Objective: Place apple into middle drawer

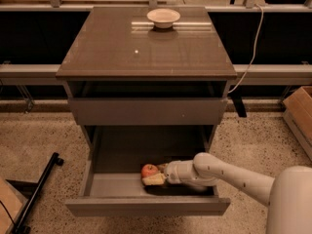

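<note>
The middle drawer (pixel 113 185) is pulled wide open at the bottom of the grey-brown cabinet, and its pale floor shows. The small red apple (pixel 149 169) is inside the drawer, low over the floor near the middle. My gripper (pixel 153 175) reaches in from the right on the white arm (pixel 229 173) and is opening at the apple, with one pale finger (pixel 154 181) showing under it. The gripper's shadow lies on the drawer floor just below it.
A shallow cream bowl (pixel 163 17) stands at the back of the cabinet top (pixel 146 52). A shut plain front panel (pixel 146 111) sits above the open drawer. A cardboard box (pixel 300 112) is on the right, a black stand (pixel 36 191) on the floor to the left.
</note>
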`<state>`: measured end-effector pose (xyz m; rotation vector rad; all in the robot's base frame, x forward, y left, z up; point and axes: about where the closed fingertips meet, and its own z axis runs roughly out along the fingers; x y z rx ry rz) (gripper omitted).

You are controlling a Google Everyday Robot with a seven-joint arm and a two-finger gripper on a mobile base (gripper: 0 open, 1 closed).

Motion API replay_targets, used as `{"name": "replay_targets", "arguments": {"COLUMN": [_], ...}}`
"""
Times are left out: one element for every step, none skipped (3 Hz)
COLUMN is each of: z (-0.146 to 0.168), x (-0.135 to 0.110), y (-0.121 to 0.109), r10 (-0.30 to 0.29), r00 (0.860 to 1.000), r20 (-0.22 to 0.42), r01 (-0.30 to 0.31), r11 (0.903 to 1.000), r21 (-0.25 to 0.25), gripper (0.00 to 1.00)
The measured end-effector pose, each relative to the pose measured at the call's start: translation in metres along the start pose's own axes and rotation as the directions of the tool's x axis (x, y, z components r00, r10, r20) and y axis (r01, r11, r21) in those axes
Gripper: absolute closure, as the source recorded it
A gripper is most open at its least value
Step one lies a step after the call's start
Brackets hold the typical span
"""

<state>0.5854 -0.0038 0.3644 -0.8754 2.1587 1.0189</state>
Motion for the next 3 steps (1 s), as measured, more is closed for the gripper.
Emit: {"name": "replay_targets", "arguments": {"z": [-0.001,-0.0024,-0.0047], "x": [-0.0014,-0.0033,-0.0068], "y": [0.0008,0.0019,0.0041], "r10": [0.0,0.0,0.0], "r00": [1.0,1.0,1.0], "r20": [0.0,0.0,0.0], "r01": [0.0,0.0,0.0], "r11": [1.0,1.0,1.0], "r21": [0.0,0.0,0.0], "gripper": [0.12,0.0,0.0]}}
